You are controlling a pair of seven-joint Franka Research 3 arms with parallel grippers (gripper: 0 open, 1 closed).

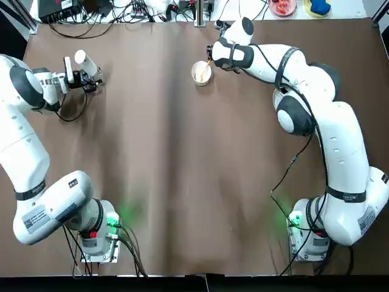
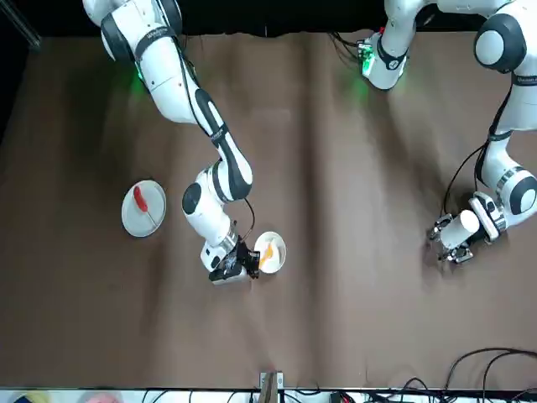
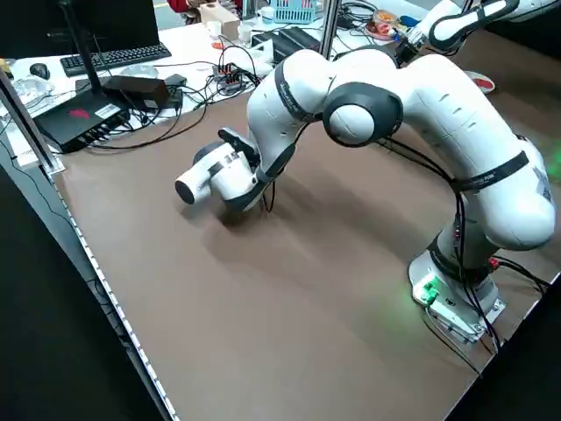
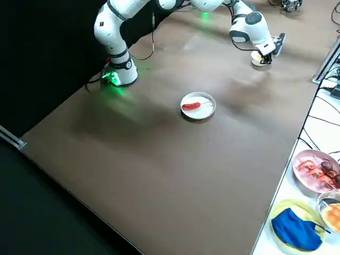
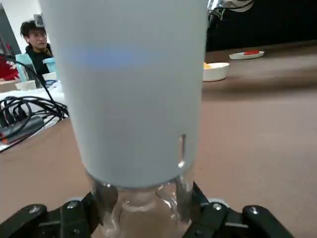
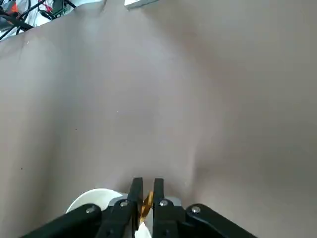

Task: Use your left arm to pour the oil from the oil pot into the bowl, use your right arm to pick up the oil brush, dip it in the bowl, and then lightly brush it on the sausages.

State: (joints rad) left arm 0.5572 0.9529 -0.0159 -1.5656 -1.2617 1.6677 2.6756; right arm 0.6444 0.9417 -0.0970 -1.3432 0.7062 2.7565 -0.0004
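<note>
My left gripper (image 1: 78, 78) is shut on the oil pot (image 1: 85, 63), low over the table's far left part. The pot's white top (image 5: 129, 84) fills the left wrist view above its glassy body (image 5: 143, 210). The small white bowl (image 1: 201, 72) stands at the far middle of the table. My right gripper (image 2: 239, 264) hovers at the bowl's rim, shut on the oil brush (image 2: 267, 252), whose yellow-orange handle (image 6: 145, 203) shows between the fingers while its tip reaches into the bowl (image 2: 272, 252). One red sausage (image 2: 140, 198) lies on a white plate (image 2: 151, 225) on the robot's right side.
Cables and electronics line the table's far edge (image 1: 121, 12). Dishes of food (image 4: 316, 170) and a blue cloth (image 4: 295, 228) sit on a side table beyond it. A person (image 5: 34, 39) is in the room behind the left side. Brown tabletop stretches between the arms (image 1: 194, 182).
</note>
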